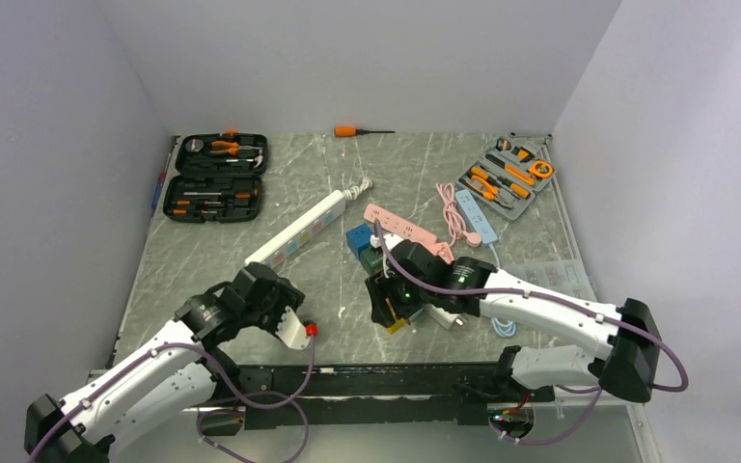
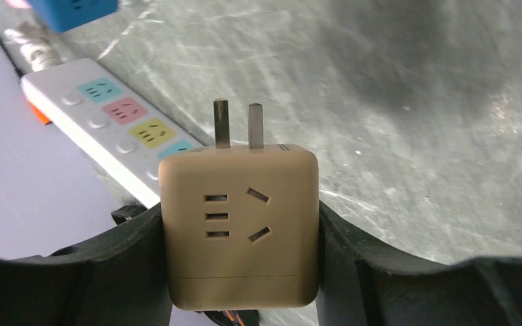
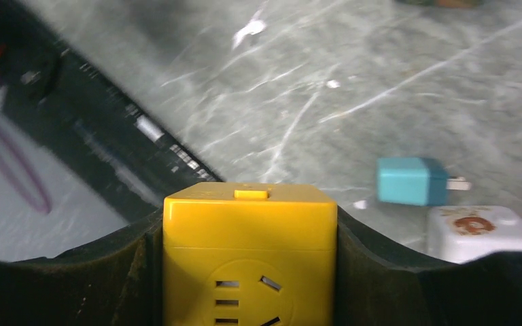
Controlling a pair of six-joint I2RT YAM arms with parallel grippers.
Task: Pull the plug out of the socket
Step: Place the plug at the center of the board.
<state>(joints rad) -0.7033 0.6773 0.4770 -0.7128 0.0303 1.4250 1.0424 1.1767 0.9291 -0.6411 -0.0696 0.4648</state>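
A tan cube plug (image 2: 238,210) sits between the black fingers (image 2: 129,251) of my left gripper (image 2: 239,231), which is shut on its two sides. Its two metal prongs (image 2: 235,125) stick out bare, in no socket. From above, this plug (image 1: 296,331) hangs low at the front left, well apart from the right arm. My right gripper (image 3: 248,238) is shut on a yellow cube socket (image 3: 248,265), its slotted face towards the camera. In the top view that gripper (image 1: 393,309) holds the yellow socket (image 1: 397,324) near the table's middle.
A long white power strip (image 1: 299,231) lies diagonally at centre left, and its coloured outlets (image 2: 109,115) show behind the plug. Pink (image 1: 400,226) and blue (image 1: 476,216) strips lie behind the right gripper. A teal cube (image 3: 411,180) and a white cube (image 3: 482,232) lie near it. Tool cases (image 1: 214,177) (image 1: 507,177) stand at the back.
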